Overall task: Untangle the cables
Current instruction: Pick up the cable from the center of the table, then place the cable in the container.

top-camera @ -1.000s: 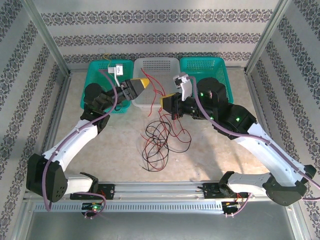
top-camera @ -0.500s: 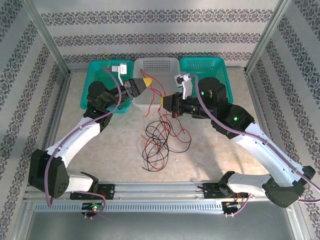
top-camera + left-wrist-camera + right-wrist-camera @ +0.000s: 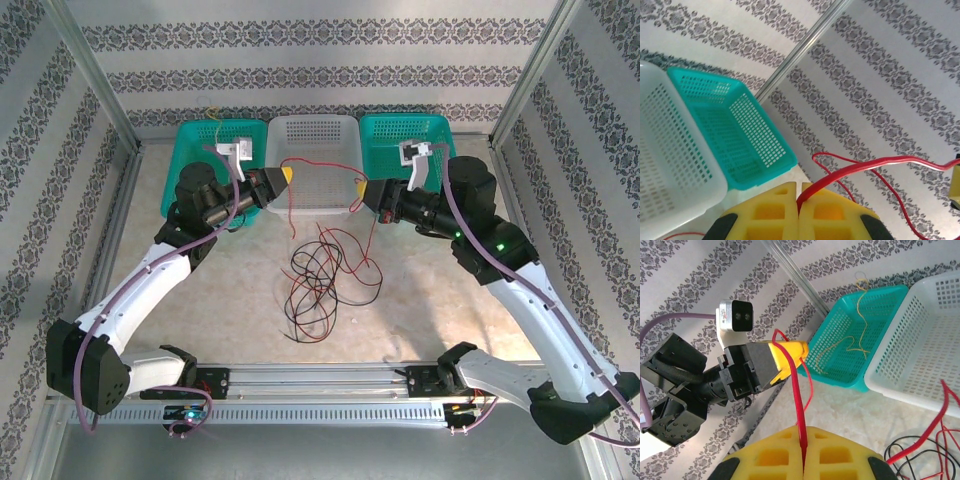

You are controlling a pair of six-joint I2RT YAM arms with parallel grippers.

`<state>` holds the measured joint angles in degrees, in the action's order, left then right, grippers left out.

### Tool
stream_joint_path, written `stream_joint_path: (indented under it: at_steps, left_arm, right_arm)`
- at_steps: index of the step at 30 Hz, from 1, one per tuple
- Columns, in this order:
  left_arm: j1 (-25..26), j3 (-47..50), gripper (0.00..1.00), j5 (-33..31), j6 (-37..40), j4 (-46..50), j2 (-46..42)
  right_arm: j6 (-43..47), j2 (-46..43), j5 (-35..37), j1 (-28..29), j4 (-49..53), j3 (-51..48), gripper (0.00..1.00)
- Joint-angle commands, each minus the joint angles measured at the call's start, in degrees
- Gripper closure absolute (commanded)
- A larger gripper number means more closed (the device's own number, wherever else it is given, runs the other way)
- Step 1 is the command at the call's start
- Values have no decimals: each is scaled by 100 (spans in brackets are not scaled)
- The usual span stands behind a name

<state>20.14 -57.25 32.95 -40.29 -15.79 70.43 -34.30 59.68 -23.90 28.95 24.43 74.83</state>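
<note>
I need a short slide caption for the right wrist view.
Right pincer and left pincer hold one red cable; yellow cable lies in teal basket.

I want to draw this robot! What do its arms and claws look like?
The left arm and right arm are white tubes with chunky black joints, and a purple cable runs along each. The left claw and right claw have blocky yellow fingers with square holes. A small white camera sits by each claw.
</note>
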Motion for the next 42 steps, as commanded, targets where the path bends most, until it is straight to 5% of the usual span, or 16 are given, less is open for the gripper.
stream_joint_path:
  at_steps: [1,10,19,26,33,42]
  left_arm:
    - [-76,145,55,-304,-80,78,-58]
    - [-76,230,23,-653,209,1105,-194]
    - [-73,488,20,-800,259,1491,-442]
    - [-69,483,20,-846,279,1817,-460]
    - [-66,606,21,-813,254,1847,-346]
    - [-5,819,34,-755,545,2932,-22]
  right_arm:
    - [-139,-42,12,-91,-260,27,98]
    - [200,618,1011,-768,535,727,93]
    - [565,2664,1104,-2112,853,1825,91]
    - [641,4146,1005,-2644,1553,3033,67]
    - [839,3164,1281,-2053,1424,2010,55]
    - [704,1430,2114,-12,989,-739,49]
